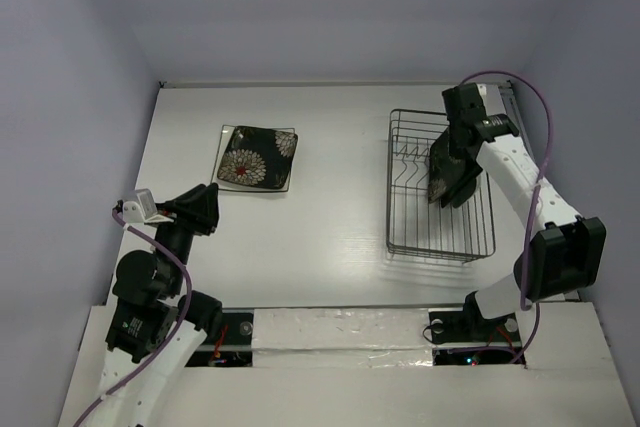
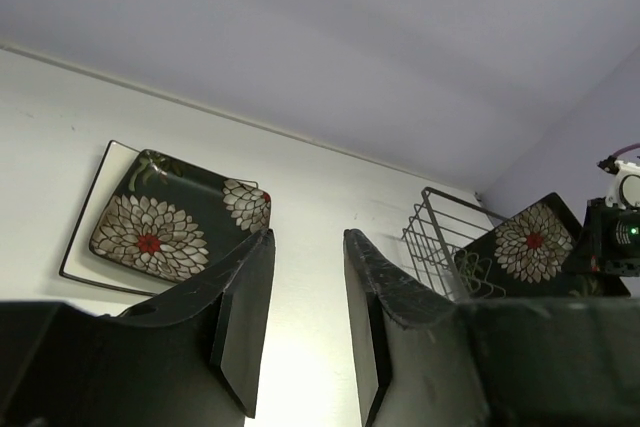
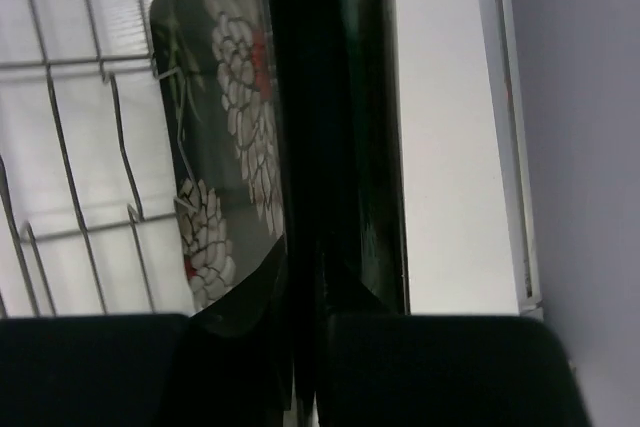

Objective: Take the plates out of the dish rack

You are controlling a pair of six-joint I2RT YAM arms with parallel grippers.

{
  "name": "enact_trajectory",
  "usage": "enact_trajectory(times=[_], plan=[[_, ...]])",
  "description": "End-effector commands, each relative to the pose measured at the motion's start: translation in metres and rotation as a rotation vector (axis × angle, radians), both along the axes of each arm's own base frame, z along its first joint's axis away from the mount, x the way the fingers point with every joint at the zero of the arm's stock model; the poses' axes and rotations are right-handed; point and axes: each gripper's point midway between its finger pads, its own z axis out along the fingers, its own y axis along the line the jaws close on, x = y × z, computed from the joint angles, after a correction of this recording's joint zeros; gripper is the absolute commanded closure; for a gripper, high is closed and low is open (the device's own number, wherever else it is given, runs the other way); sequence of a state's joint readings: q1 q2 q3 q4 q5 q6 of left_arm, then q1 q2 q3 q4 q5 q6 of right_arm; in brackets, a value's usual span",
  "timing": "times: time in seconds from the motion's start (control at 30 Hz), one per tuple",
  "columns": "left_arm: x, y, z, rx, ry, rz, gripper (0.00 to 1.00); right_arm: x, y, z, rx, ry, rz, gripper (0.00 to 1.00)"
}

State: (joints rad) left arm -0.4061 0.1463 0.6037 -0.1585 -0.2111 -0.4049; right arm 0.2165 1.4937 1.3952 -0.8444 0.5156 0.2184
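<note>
The dark wire dish rack [image 1: 420, 229] stands at the right of the table. My right gripper [image 1: 455, 159] is shut on a black plate with white flowers [image 1: 450, 182], held upright on edge over the rack. The right wrist view shows this plate [image 3: 225, 127] edge-on between the fingers [image 3: 250, 297], with rack wires [image 3: 70, 62] to its left. Another black flowered plate [image 1: 257, 157] lies flat on a white square plate [image 1: 226, 131] at the left. My left gripper [image 1: 205, 202] is open and empty just short of that stack [image 2: 170, 222]. No teal or mint plate shows.
Pale walls close the table at the back and on both sides. The back wall stands close behind the rack. The left wrist view also shows the rack [image 2: 430, 222] and the held plate [image 2: 530, 242] at far right.
</note>
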Motion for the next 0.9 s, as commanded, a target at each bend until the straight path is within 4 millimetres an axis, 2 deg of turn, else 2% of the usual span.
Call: enact_trajectory(times=[0.0, 0.07, 0.2, 0.47, 0.5, 0.7, 0.8, 0.87], plan=[[-0.006, 0.001, 0.017, -0.019, -0.061, -0.009, 0.69, 0.013, -0.001, 0.03, 0.012, -0.098, -0.029, 0.97], [-0.006, 0.001, 0.017, -0.02, -0.062, -0.009, 0.68, 0.012, -0.003, 0.035, 0.002, -0.109, -0.028, 1.0], [-0.005, 0.0, 0.017, -0.02, -0.059, -0.01, 0.68, 0.012, -0.007, 0.049, -0.019, -0.127, -0.023, 1.0], [-0.004, 0.0, 0.015, -0.018, -0.053, -0.01, 0.68, 0.008, -0.003, 0.104, -0.151, -0.193, -0.024, 1.0], [-0.003, -0.001, 0.015, -0.017, -0.052, -0.01, 0.68, 0.009, 0.002, 0.113, -0.154, -0.215, -0.015, 1.0], [-0.003, -0.001, 0.015, -0.018, -0.052, -0.01, 0.68, 0.002, 0.007, 0.15, -0.166, -0.286, -0.006, 1.0], [-0.002, -0.001, 0.014, -0.017, -0.047, -0.01, 0.67, -0.007, 0.017, 0.179, -0.129, -0.376, -0.009, 1.0], [-0.002, -0.001, 0.014, -0.015, -0.045, -0.01, 0.67, -0.011, 0.038, 0.204, -0.024, -0.482, 0.042, 1.0]])
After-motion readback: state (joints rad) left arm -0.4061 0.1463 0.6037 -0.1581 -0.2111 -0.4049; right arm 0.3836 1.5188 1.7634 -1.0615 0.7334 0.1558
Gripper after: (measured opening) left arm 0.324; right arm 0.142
